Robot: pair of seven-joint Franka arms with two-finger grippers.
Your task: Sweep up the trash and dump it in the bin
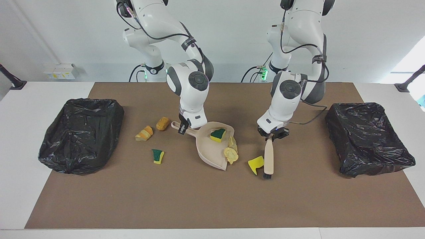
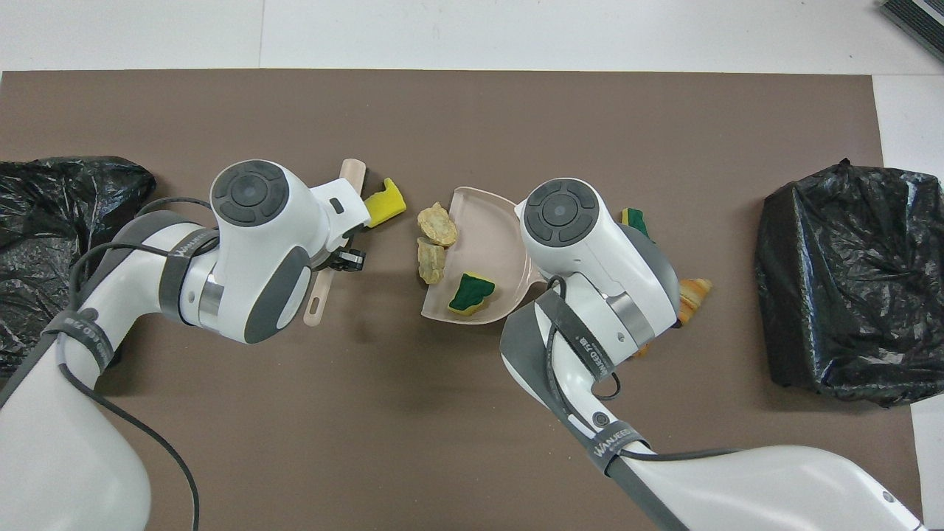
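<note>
My right gripper (image 1: 181, 127) is shut on the handle of the beige dustpan (image 1: 209, 150) (image 2: 490, 240), which lies on the brown mat. A green-and-yellow trash scrap (image 1: 218, 134) (image 2: 470, 293) lies in the pan. Two tan chunks (image 1: 231, 154) (image 2: 436, 223) sit at the pan's open edge. My left gripper (image 1: 271, 136) (image 2: 346, 259) is shut on the brush (image 1: 268, 160) (image 2: 352, 174). Its bristles touch a yellow scrap (image 1: 255, 163) (image 2: 385, 203) beside the pan. Three more scraps lie toward the right arm's end: green-and-yellow (image 1: 158, 156), orange-tan (image 1: 144, 133) and brown (image 1: 162, 123).
A bin lined with a black bag (image 1: 81, 132) (image 2: 848, 280) stands at the right arm's end of the mat. Another (image 1: 368, 137) (image 2: 59, 236) stands at the left arm's end. White table borders the mat.
</note>
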